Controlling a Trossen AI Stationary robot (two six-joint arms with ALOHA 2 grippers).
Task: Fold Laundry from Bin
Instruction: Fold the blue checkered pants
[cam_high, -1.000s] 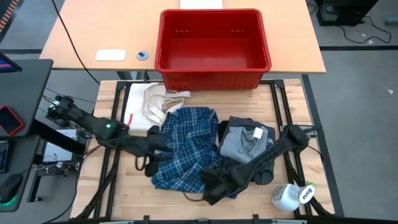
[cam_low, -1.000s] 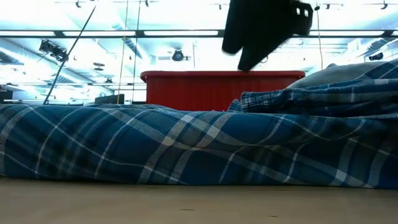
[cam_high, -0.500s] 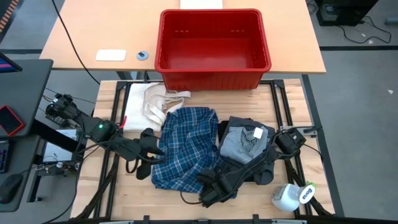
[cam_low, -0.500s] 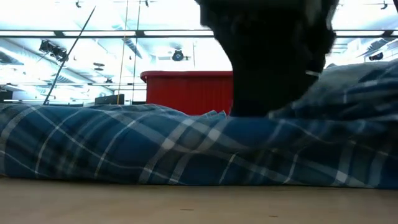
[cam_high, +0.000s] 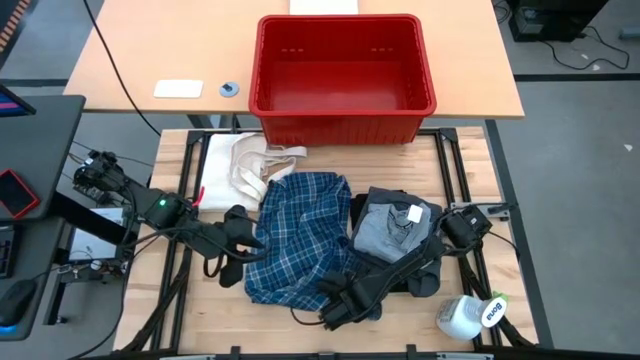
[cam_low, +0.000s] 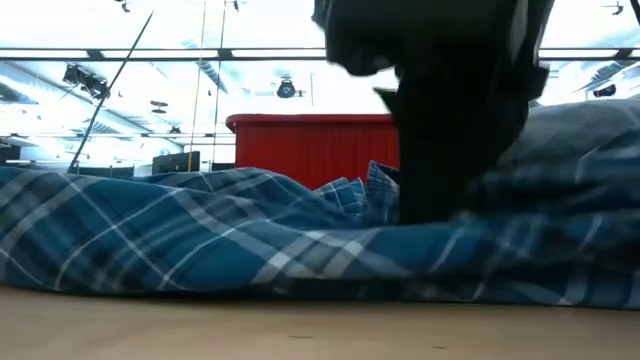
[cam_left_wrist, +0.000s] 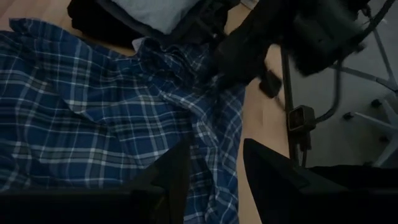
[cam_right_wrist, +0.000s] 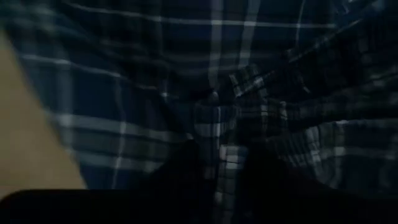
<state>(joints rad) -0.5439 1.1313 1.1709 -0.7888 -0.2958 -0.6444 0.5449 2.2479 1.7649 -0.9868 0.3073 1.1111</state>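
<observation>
The blue-and-white plaid shirt (cam_high: 295, 235) lies spread on the wooden table, its near edge across the low view (cam_low: 200, 240). My right gripper (cam_high: 338, 303) is down on the shirt's near right part, closing on a pucker of cloth (cam_right_wrist: 225, 140). My left gripper (cam_high: 230, 268) hangs open over the shirt's left edge, and plaid shows through the gap between its fingers (cam_left_wrist: 214, 180). A light grey garment (cam_high: 392, 228) lies on dark ones right of the shirt. The red bin (cam_high: 343, 75) stands at the far edge. My right gripper is closing on a bunched ridge of the plaid shirt (cam_right_wrist: 227, 149) between its two fingers, near the shirt's near right corner. The fingers (cam_right_wrist: 186, 171) come steeply from above. One layer or several, I cannot tell. The shirt stays on the table, slack, rucked up beside the fingers (cam_low: 365, 185).
A cream-white cloth with strap loops (cam_high: 250, 165) lies between the bin and the shirt. A white bottle (cam_high: 468, 315) lies at the near right corner. Bare wood (cam_high: 205, 300) shows near the left front edge. A light desk (cam_high: 180, 60) stands behind the table.
My right gripper has come down onto the shirt's near right part, and the cloth beside it has rucked up into a ridge. My left gripper has drawn back a little toward the table's left edge, still above the shirt.
</observation>
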